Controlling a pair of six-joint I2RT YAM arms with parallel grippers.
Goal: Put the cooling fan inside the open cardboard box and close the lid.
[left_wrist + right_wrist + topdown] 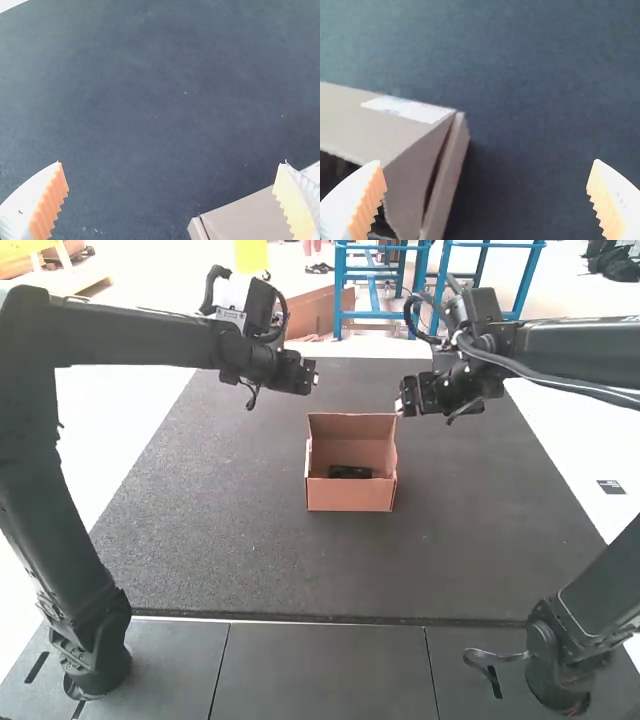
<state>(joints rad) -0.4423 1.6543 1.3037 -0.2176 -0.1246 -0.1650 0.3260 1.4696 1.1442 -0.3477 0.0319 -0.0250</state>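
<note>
High view, left to right: our left gripper (307,373) hangs above the black mat (200,520), behind and left of the rear-left corner of the cardboard box (350,495), not touching it. Left wrist view confirms its fingers (47,200) are spread wide, orange pads facing each other, with just mat between them. A corner of the box shows near one finger. The box sits upright mid-mat, between the two grippers, top open, rear flap standing up. We make out the cooling fan (350,472) as a low dark shape on the box floor, toward the front wall; too dim for more detail. Right gripper (408,397) hangs just beyond the box's rear-right corner, above it, clear of the cardboard. Right wrist view shows its fingers (612,200) spread apart too, holding nothing, with a box flap and a white label (405,109) near one finger. We cannot tell whether the side flaps are up or folded down.
</note>
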